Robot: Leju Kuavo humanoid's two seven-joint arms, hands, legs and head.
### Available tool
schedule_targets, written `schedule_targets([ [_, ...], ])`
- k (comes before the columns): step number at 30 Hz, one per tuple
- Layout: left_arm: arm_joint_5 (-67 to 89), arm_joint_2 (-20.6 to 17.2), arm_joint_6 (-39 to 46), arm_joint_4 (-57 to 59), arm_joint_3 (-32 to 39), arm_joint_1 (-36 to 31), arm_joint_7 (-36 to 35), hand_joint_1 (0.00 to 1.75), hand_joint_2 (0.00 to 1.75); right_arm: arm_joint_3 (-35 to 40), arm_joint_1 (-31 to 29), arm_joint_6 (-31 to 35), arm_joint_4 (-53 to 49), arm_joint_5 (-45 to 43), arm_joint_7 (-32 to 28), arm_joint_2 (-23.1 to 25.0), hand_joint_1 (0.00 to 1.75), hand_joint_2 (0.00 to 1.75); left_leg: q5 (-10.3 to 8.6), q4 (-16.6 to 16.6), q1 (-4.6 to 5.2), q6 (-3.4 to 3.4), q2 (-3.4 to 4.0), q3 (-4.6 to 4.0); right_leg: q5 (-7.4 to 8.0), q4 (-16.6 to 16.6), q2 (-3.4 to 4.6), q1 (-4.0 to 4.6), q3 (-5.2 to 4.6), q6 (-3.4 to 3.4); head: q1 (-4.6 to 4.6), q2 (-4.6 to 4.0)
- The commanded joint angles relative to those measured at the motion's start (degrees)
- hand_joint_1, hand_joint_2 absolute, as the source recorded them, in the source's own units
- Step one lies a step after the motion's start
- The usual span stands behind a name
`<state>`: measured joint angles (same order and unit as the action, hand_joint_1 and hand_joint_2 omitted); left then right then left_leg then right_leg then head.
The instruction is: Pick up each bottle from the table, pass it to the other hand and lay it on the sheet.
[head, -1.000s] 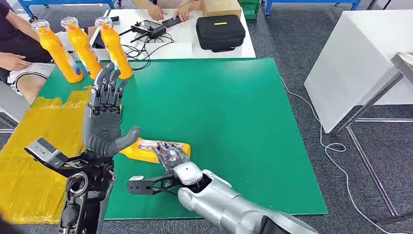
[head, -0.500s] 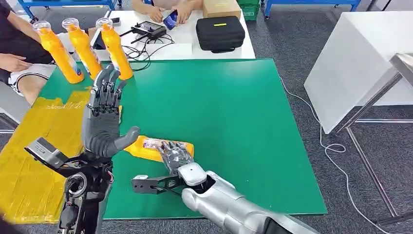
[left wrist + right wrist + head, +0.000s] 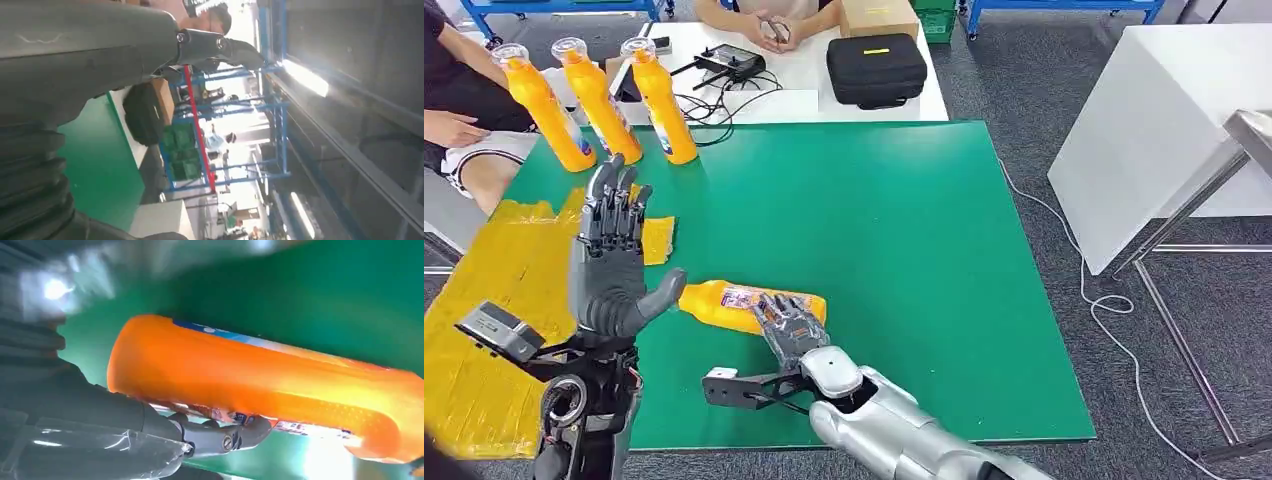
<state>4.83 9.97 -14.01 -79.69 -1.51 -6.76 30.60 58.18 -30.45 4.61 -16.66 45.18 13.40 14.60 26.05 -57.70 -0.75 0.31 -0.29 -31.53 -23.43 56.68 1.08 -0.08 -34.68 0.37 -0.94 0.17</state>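
Observation:
An orange bottle [image 3: 724, 302] lies on its side on the green table [image 3: 904, 250], and my right hand [image 3: 789, 325] rests open on the labelled body. In the right wrist view the bottle [image 3: 260, 385] fills the middle, with dark fingers [image 3: 220, 436] along it. My left hand [image 3: 609, 268] is raised with its fingers spread and straight; its thumb is close to the bottle's neck end and holds nothing. Three more orange bottles [image 3: 599, 100] stand upright at the table's far left corner. The yellow sheet [image 3: 494, 330] covers the table's left side.
Behind the green table a white table carries a black case [image 3: 876, 65], a controller [image 3: 727, 62] and cables. One person sits at the far left [image 3: 454, 120], and another person's hands [image 3: 774, 30] rest at the back. A white table [image 3: 1164, 130] stands to the right.
My left hand has dropped back toward me and to the left, off the standing bottles. My right hand has shifted slightly right with the bottle, and the bottle's neck end now shows.

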Motion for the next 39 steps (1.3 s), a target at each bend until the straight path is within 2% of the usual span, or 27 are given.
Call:
schedule_targets([
  [1, 1.1, 0.1, -0.2, -0.8, 3.6, 2.3, -0.2, 0.00, 1.75, -3.8, 7.3, 2.4, -4.0, 4.8, 1.6, -3.8, 0.00, 1.75, 0.00, 0.2, -0.03, 0.02, -0.13, 0.16, -0.04, -0.2, -0.22, 0.04, 0.22, 0.03, 0.00, 0.00],
  [5, 1.4, 0.5, -0.4, -1.4, 4.7, 3.4, -0.2, 0.00, 1.75, -11.6, 10.0, 5.1, -11.4, 15.4, 2.1, -4.7, 0.00, 1.75, 0.00, 0.2, -0.03, 0.05, -0.14, 0.10, -0.04, -0.2, -0.24, 0.05, 0.18, 0.05, 0.00, 0.00],
  [10, 1.5, 0.4, -0.7, -1.0, 5.0, 3.8, 0.0, 0.00, 1.75, -16.6, 12.2, 4.8, -17.8, 21.2, 2.1, -5.2, 0.00, 1.75, 0.03, 0.1, -0.02, 0.05, -0.08, -0.03, -0.04, -0.1, -0.17, 0.03, 0.07, 0.05, 0.02, -0.02],
  [12, 1.5, 0.6, -0.7, -0.8, 5.4, 3.7, 0.0, 0.00, 1.75, -22.3, 14.1, 6.7, -21.6, 26.9, 0.6, -4.7, 0.00, 1.75, 0.03, 0.1, 0.00, 0.04, -0.09, -0.15, -0.06, -0.1, -0.18, 0.01, -0.07, 0.05, 0.02, 0.00],
  [18, 1.7, 0.7, -0.9, 0.1, 6.0, 3.3, 0.1, 0.00, 1.75, -28.9, 17.2, 8.6, -31.5, 34.6, 0.1, -4.4, 0.00, 1.75, 0.06, 0.1, -0.01, 0.03, -0.06, -0.41, -0.08, 0.0, -0.15, 0.01, -0.34, 0.03, 0.02, -0.02],
  [23, 2.0, 0.8, -1.0, 1.2, 5.9, 2.6, 0.2, 0.00, 1.75, -31.9, 17.6, 10.4, -33.7, 36.2, -1.2, -3.7, 0.00, 1.75, 0.05, 0.1, -0.03, 0.04, -0.05, -0.52, -0.07, -0.1, -0.16, 0.01, -0.45, 0.05, 0.02, 0.00],
  [33, 2.2, 0.8, -1.1, 1.7, 5.8, 2.2, 0.3, 0.00, 1.75, -33.0, 17.4, 11.6, -33.6, 36.7, -1.8, -3.1, 0.00, 1.75, 0.05, 0.1, -0.02, 0.04, -0.07, -0.54, -0.08, -0.1, -0.19, 0.01, -0.47, 0.04, 0.02, 0.00],
  [37, 2.5, 0.6, -1.3, 4.1, 4.6, 0.5, 0.5, 0.00, 1.75, -35.4, 14.3, 11.6, -30.5, 34.1, -4.9, -1.8, 0.00, 1.75, 0.06, 0.1, -0.03, 0.04, -0.07, -0.46, -0.09, -0.1, -0.22, 0.03, -0.41, 0.05, 0.02, 0.00],
  [39, 2.7, 0.4, -1.8, 6.4, 3.3, -1.3, 0.7, 0.00, 1.75, -37.0, 10.4, 11.4, -24.5, 28.9, -9.8, -0.8, 0.00, 1.75, 0.02, 0.1, -0.02, 0.04, -0.07, -0.58, -0.05, -0.1, -0.20, 0.01, -0.52, 0.05, 0.02, 0.00],
])
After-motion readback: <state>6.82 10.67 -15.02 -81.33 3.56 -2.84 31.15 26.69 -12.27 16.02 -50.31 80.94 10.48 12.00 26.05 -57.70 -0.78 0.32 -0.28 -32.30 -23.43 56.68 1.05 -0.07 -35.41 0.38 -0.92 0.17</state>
